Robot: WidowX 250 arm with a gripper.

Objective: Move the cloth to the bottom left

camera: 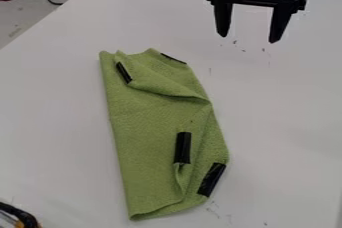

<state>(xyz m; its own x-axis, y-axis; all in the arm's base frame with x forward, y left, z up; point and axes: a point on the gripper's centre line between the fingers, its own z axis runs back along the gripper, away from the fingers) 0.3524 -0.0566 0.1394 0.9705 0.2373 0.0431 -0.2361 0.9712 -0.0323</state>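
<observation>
Nearest the camera, at the lower left corner of the view, lies a black curved object with yellow-orange parts (22, 215), its identity not determinable. The smooth white bench (53, 137) extends beneath the work, its far-left edge running obliquely. Upon it, just left of the view's centre, lies the soft green fabric cloth (150, 117), elongated from far to near, its right side folded over and its near end narrowed. The black two-finger gripper (248, 39) hangs over the far right part of the bench, fingers parted and holding nothing. Relative to the gripper, the cloth lies nearer the camera and to the left, well apart from it.

The step in hand is judged to be the approach, with grasp and transfer both outstanding. The next move calls for carrying the gripper over the cloth, lowering it and closing on a raised fold, then drawing the fabric towards the bench's bottom left. Four black tape-like strips (183, 147) mark the cloth's corners and folds; a grip beside one may catch only the upper layer and open the fold. Small dark specks (243, 50) dot the bench near the gripper.
</observation>
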